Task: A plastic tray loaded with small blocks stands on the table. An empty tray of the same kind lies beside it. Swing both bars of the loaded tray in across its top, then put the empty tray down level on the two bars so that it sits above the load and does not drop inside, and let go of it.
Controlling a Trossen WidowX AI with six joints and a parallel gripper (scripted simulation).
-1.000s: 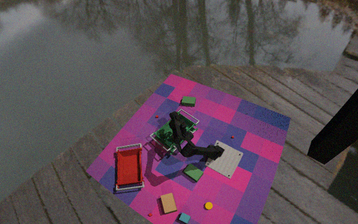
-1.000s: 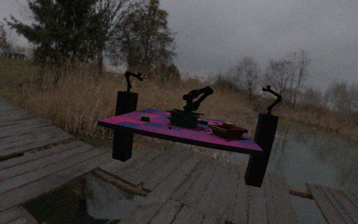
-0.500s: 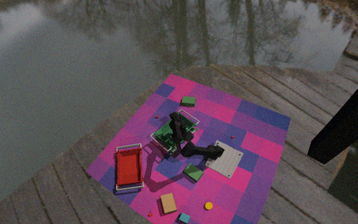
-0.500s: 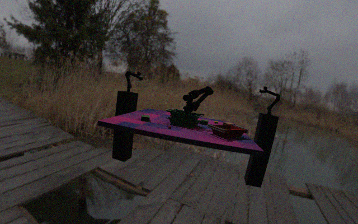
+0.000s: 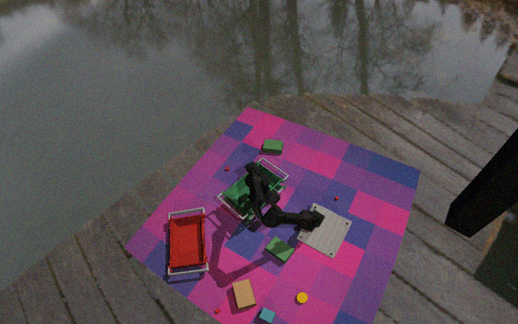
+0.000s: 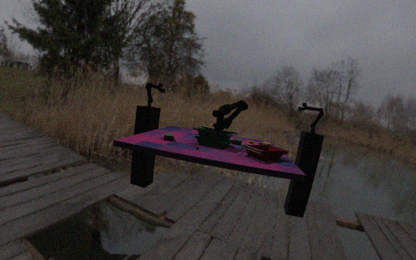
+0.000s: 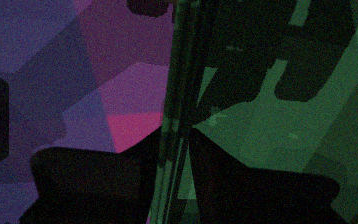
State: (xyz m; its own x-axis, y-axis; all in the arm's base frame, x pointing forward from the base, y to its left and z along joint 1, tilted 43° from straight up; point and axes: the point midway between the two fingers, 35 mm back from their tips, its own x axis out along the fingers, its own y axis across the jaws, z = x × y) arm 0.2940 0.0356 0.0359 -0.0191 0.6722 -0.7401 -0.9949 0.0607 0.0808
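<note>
A green tray (image 5: 236,189) (image 6: 209,132) (image 7: 270,130) is held by my gripper (image 5: 270,198) (image 6: 220,128) (image 7: 178,131), which is shut on one long side wall. The wrist view shows bare tray floor to the right of that wall, with no blocks in the part seen. White wire bars (image 5: 274,168) (image 5: 231,208) stand out at its two ends. More green tray parts (image 5: 282,188) (image 6: 216,143) show below it, seemingly a second green tray; its load and bars are hidden. A red tray (image 5: 187,243) (image 6: 264,155) stands apart, its bars (image 5: 186,211) (image 5: 188,272) out over its ends.
Green blocks (image 5: 273,146) (image 5: 280,249) lie beyond and in front of the green tray. A tan block (image 5: 244,293), a teal block (image 5: 267,315) and a yellow disc (image 5: 302,297) lie nearer the front. Small red cubes are scattered about. The arm's base stands on a pale plate (image 5: 333,239).
</note>
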